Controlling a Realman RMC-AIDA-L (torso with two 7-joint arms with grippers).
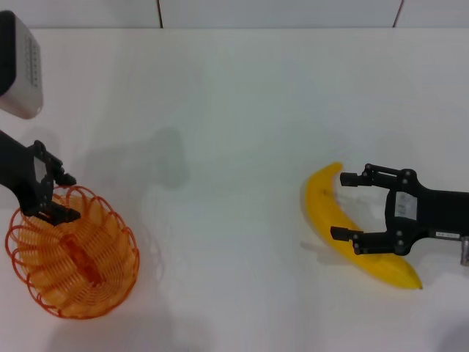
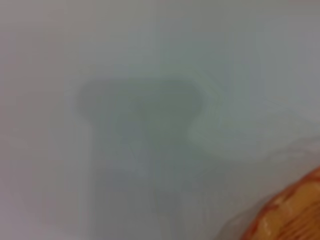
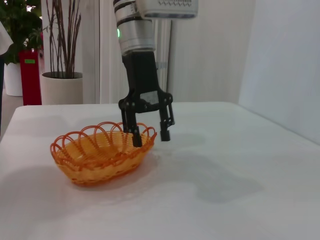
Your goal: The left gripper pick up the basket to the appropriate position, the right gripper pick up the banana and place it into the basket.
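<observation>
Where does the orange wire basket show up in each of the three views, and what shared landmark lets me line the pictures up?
Head view: the basket sits at lower left on the white table.
Left wrist view: only a blurred orange edge in the lower right corner.
Right wrist view: the whole basket shows left of centre.
Shared landmark: the left gripper straddling the rim, closing, also seen in the right wrist view.

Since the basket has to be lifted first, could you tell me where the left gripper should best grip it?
Grip the basket by its scalloped rim, from above: the wire wall is thin and upright. The left gripper already straddles the rim's far edge, one finger inside, one outside.
</observation>
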